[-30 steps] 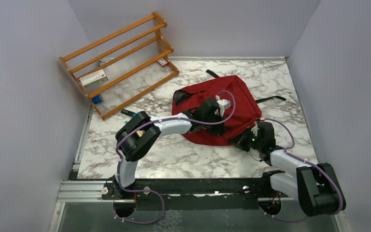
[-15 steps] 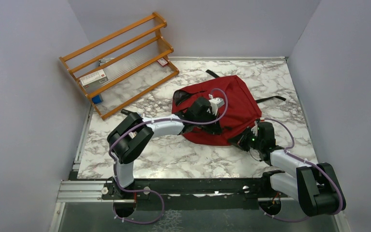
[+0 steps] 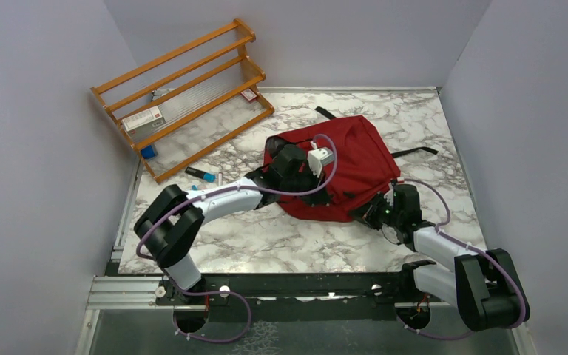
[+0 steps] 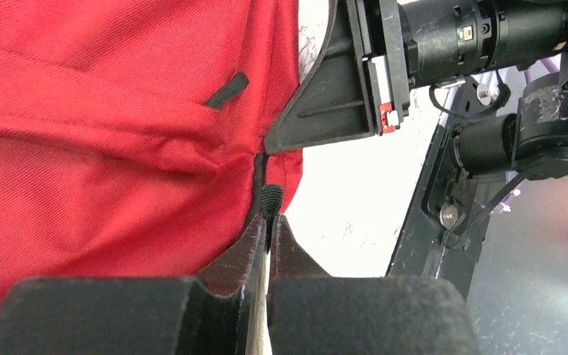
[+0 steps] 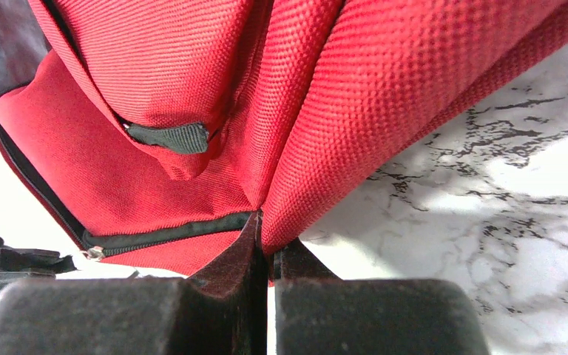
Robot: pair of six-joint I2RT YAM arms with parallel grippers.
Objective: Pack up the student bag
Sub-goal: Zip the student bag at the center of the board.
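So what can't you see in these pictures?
- Inside the student bag: top view, the left arm and red fabric cover it.
- Box labels in the wooden rack: top view, too small to read.
- The black tab in the left gripper: left wrist view, mostly hidden between the fingers.
- The bag's outline: wrist views, cut off by edges.

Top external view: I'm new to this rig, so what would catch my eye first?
A dark red backpack lies centrally. Both claws are shut on it: the left claw pinches a black zipper pull, the right claw a fabric fold at its near edge. A wooden rack sits far left.
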